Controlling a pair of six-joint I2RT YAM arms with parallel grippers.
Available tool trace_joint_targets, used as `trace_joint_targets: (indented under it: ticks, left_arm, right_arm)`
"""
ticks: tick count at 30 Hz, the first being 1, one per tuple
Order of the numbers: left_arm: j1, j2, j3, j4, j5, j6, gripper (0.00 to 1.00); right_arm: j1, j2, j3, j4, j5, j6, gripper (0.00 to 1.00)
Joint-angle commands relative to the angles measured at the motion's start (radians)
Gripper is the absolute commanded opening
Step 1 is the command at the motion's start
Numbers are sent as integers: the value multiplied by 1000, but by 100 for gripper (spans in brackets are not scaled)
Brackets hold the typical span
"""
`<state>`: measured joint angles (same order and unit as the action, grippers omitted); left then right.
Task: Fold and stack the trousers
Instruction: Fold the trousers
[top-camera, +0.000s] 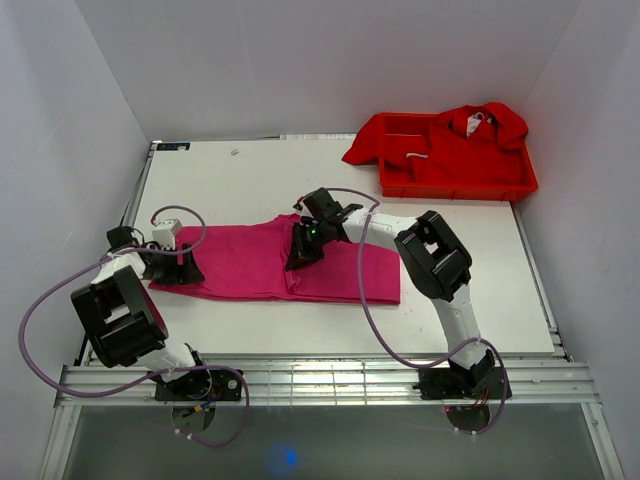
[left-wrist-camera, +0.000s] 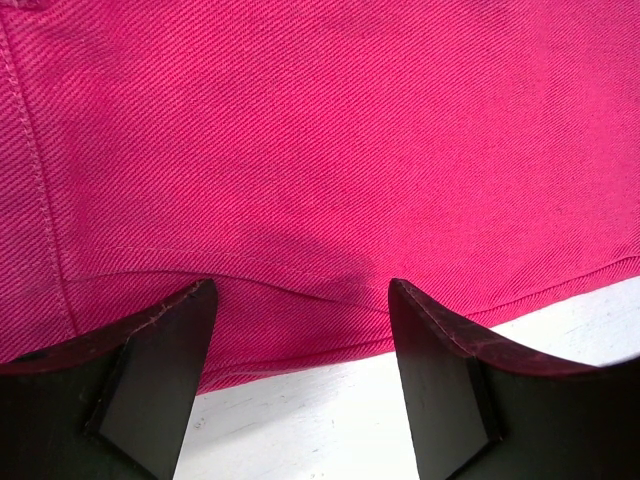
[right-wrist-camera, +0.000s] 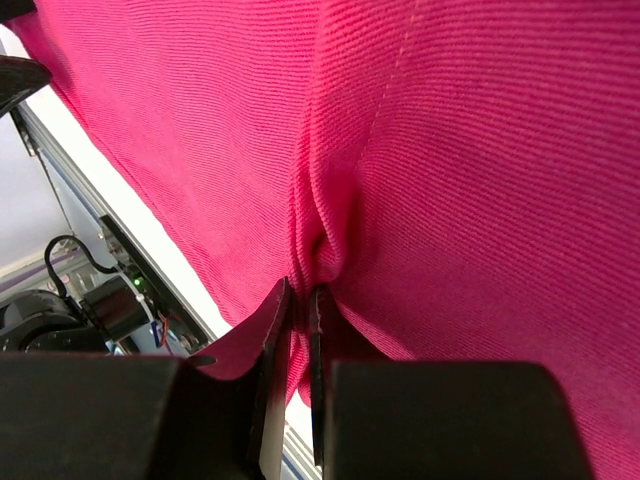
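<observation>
1. Closest to the lens, my right gripper is clenched on a pinch of the trousers. The cloth puckers into a ridge that runs up from between the jaws.
2. My left gripper is released, jaws wide apart and grasping nothing. It sits low over an edge of the same cloth, with bare table showing just past that edge.
3. From above, the trousers lie as one flat band across the middle of the table, running left to right. My left gripper is at the band's left end and my right gripper about midway along it.
4. The band looks narrow enough that I judge one leg already lies on the other, so the lengthwise fold seems done. I cannot see the layers to be sure.
5. What remains, as I judge it, is the crosswise folding and then the stacking.
6. A red tray at the far right corner holds red garments, well apart from the trousers. I cannot tell whether the stack belongs there.
</observation>
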<state>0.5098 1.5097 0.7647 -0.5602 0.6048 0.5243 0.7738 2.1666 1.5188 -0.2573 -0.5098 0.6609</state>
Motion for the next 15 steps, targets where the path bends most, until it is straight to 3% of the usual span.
trace_joint_targets:
  ticks: [1,3,5,6,7,9,13,14,15]
  left_arm:
    - [-5,84,-85,-30,-89,22,83]
    - [-5,83,-88,-29,-89,23,83]
    - [-5,70,-88,-32,-88,23,84]
    - [-5,61,-85,-41,-85,25,85]
    - [-5,40,-78,-52,-67,32,87]
    - [-5,11,-38,-99,-28,46,89]
    - [-5,-95,76,-184,134,49,95]
    - [-5,-133,100,-202,230,42,96]
    - [-7,-150,128,-231,280,39,96]
  right_arm:
    - [13,4,41,50,-42,28,8]
    - [13,4,35,72,-59,31,8]
    - [12,2,26,95,-91,35,16]
    - [12,-5,23,104,-101,36,20]
    - [12,-13,23,124,-110,34,32]
    - [10,-40,29,144,-153,8,41]
    - [-22,-105,47,161,-211,-70,60]
    - [-31,-125,46,158,-231,-92,69]
    - [-40,-164,37,156,-239,-110,71]
